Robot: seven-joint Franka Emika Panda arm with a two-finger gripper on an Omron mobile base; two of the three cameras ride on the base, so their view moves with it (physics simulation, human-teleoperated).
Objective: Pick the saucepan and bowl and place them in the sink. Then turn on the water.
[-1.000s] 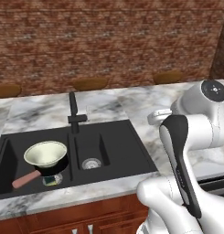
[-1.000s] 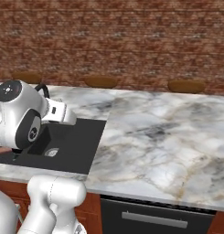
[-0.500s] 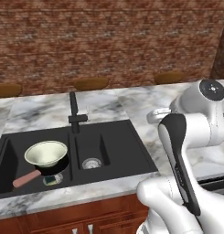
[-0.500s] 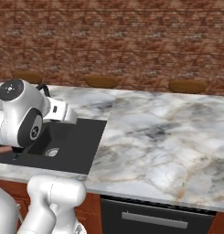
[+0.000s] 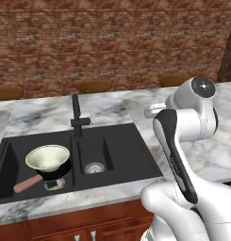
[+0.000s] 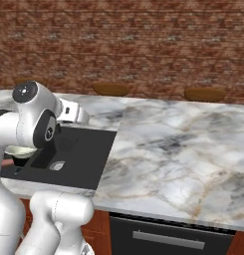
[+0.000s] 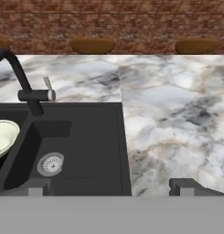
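- Two basins in the black sink [image 5: 136,155]: large one on the left, smaller one on the right with a round steel drain [image 5: 94,168] at its floor.
- Saucepan [image 5: 53,170] resting in the left basin, salmon-pink handle [image 5: 27,184] pointing toward the front left corner.
- Bowl [image 5: 47,157] seated inside the saucepan, upright, greenish inside facing up; rim also glimpsed at the left edge of the hand view.
- Small round greenish item [image 5: 53,185] lying on the basin floor just in front of the saucepan; kind cannot be told.
- Slim black faucet [image 5: 78,116] standing behind the divider between the basins, with a short side lever [image 7: 38,95] tipped in grey; no blue stream visible at the spout.
- Gripper [image 7: 109,186] spread wide and holding nothing, fingertips [image 7: 34,187] well apart at the bottom of the hand view, poised above the right-hand part of the sink and the adjoining counter edge.
- White arm [image 5: 183,141] rising at the right of the sink in the left base view, clear of saucepan and bowl; in the right base view the same arm hides most of the left basin.
- Grey-veined marble counter [image 6: 178,149] surrounding the sink and stretching wide to its right.
- Three brown rounded shapes [image 5: 94,86] lined up along the far edge of the counter.
- Red brick wall [image 5: 112,42] closing off the background.
- Dark appliance front with a bar handle [image 6: 166,239] below the counter, right of the sink.
- Reddish-brown cabinet doors [image 5: 65,228] under the sink front.
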